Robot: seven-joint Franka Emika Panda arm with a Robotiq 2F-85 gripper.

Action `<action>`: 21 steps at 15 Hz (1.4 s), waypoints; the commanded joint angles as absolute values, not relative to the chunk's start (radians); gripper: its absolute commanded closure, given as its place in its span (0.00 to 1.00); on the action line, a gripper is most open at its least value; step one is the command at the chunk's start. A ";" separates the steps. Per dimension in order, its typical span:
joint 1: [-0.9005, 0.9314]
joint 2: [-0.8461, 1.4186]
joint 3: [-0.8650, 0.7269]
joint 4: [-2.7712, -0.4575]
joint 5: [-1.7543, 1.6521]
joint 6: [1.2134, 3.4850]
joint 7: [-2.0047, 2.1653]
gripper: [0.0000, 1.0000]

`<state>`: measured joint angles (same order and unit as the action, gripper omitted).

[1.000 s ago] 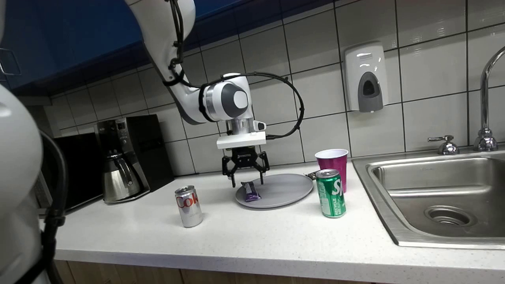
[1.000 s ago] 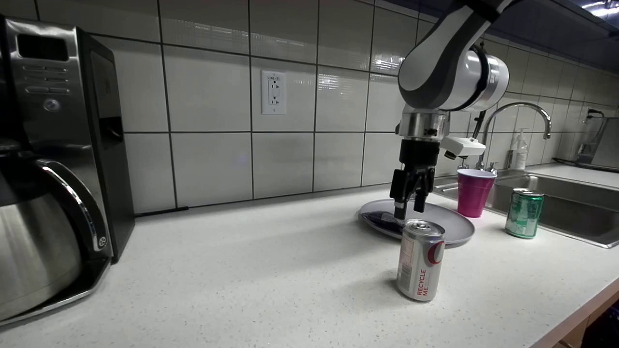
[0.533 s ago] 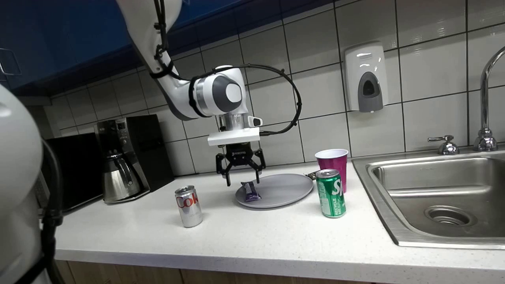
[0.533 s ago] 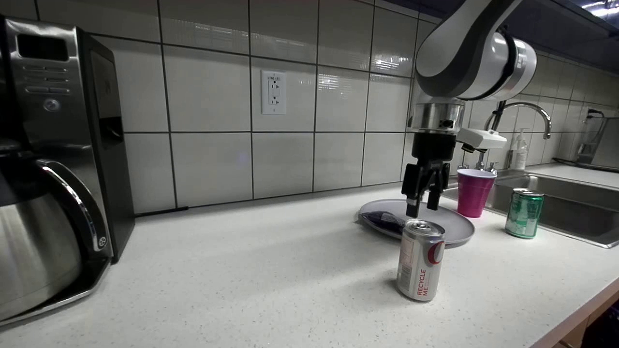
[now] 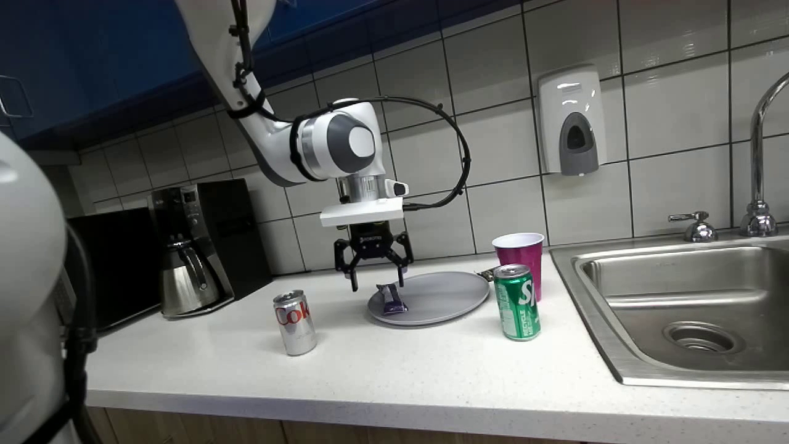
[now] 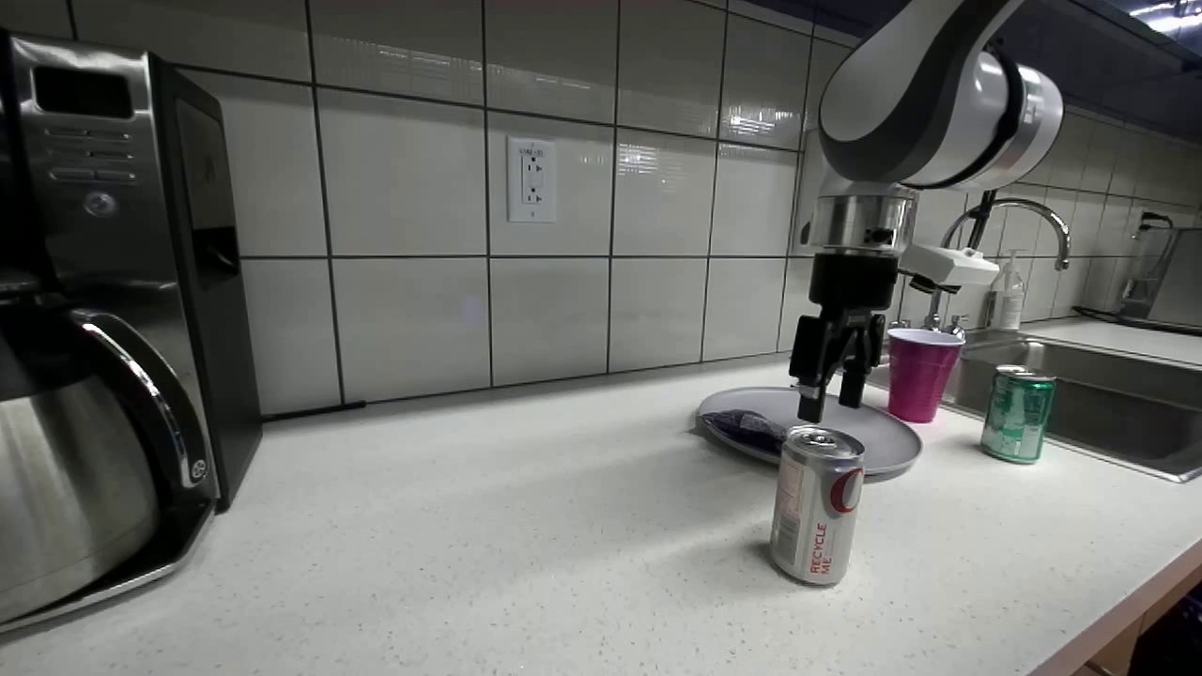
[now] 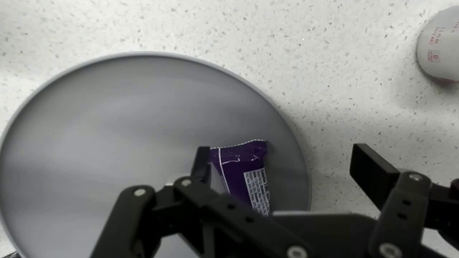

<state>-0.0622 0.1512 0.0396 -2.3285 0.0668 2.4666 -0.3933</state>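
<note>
Grey plate [image 5: 444, 299]: could tip or slide if pressed at the rim, because my gripper [image 5: 377, 286] hangs above its edge on the coffee maker [image 5: 225, 228] side, jaws wide apart, gripping nothing. Purple packet [image 7: 238, 170]: lies on the plate just inside that edge; an off-centre descent could crush or shove it. Counts, counter [image 5: 394, 379]: coffee maker, 1; plate, 1; magenta cup [image 6: 925, 376], 1; cans, 2, one green can [image 5: 519, 305], one silver can [image 5: 296, 327]; purple packet, 1; small dark object by the cup, 1.

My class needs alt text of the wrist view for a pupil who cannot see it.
Empty black jaws stand open, partly hiding a glossy purple printed packet on a round grey plate. At upper right, partly out of frame, a silver metal can with red print stands on the speckled white countertop.
</note>
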 commanded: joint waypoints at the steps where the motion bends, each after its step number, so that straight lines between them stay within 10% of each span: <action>1: -0.056 0.178 0.034 -2.284 0.062 2.445 -0.383 0.00; 21: -0.064 0.360 0.046 -2.096 0.048 2.402 -0.391 0.00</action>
